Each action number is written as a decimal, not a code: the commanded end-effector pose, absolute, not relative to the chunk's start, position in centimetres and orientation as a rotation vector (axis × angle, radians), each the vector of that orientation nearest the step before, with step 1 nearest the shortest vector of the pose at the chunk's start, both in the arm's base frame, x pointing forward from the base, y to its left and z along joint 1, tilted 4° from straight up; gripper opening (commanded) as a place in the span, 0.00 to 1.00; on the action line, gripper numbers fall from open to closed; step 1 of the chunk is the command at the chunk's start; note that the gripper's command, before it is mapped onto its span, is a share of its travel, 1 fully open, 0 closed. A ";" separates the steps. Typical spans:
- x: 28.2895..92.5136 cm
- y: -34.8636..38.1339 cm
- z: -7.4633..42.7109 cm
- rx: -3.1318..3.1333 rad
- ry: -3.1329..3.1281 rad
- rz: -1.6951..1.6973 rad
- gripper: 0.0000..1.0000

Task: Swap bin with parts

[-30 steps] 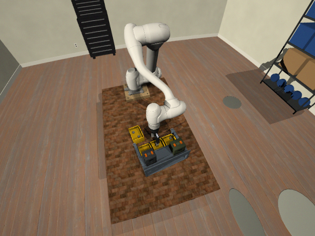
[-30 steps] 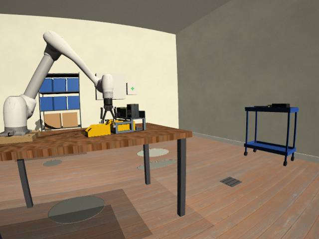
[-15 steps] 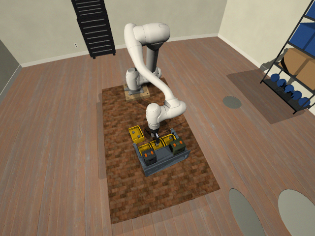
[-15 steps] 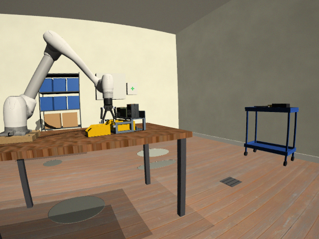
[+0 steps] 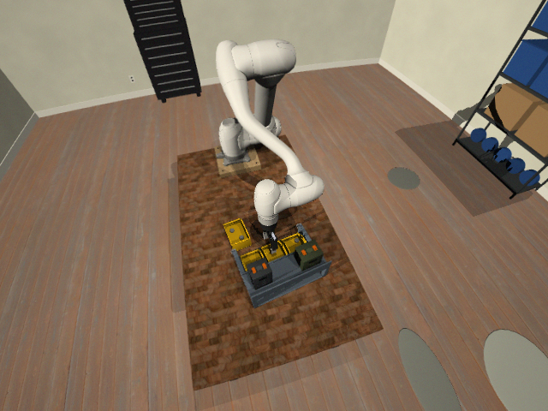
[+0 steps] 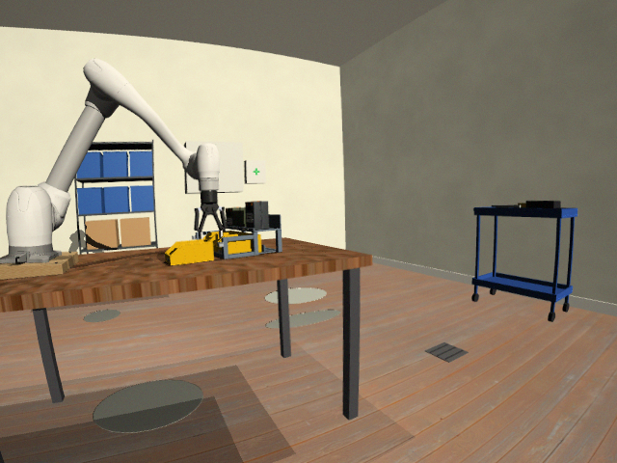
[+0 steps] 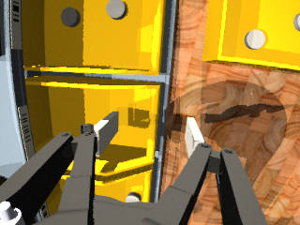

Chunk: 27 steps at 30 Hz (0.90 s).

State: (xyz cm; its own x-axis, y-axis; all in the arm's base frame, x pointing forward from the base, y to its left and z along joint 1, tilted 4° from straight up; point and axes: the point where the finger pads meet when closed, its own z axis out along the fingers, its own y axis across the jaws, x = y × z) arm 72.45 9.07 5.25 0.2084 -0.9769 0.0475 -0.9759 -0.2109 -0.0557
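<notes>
The yellow bin with grey parts [image 5: 237, 233] stands on the table left of the grey shelf [image 5: 282, 274], and also shows in the wrist view [image 7: 262, 19]. The empty yellow bin [image 7: 119, 131] sits in the shelf's middle slot [image 5: 271, 250], between two other yellow bins. My gripper [image 5: 272, 244] points straight down over the empty bin's open front. In the wrist view the gripper [image 7: 148, 131] is open and holds nothing. One pad is over the bin's inside, the other over the table outside the shelf's front rail [image 7: 164, 119].
The neighbouring shelf bin [image 7: 94, 19] holds two grey parts. Two dark boxes [image 5: 259, 273] [image 5: 308, 256] stand on the shelf's top board. The bin with parts lies close to the shelf's left end in the side view [image 6: 189, 251].
</notes>
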 end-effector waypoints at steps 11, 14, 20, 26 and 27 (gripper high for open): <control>72.2 8.8 4.8 -2.432 1.970 -0.109 0.10; 72.2 8.8 4.8 -2.432 1.970 -0.109 0.10; 72.2 8.8 4.8 -2.432 1.970 -0.109 0.10; 72.2 8.8 4.8 -2.432 1.970 -0.109 0.10; 72.2 8.8 4.8 -2.432 1.970 -0.109 0.10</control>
State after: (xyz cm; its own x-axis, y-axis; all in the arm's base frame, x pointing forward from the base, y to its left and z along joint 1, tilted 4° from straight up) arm 72.46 9.07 5.25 0.2083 -0.9769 0.0475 -0.9759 -0.2108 -0.0559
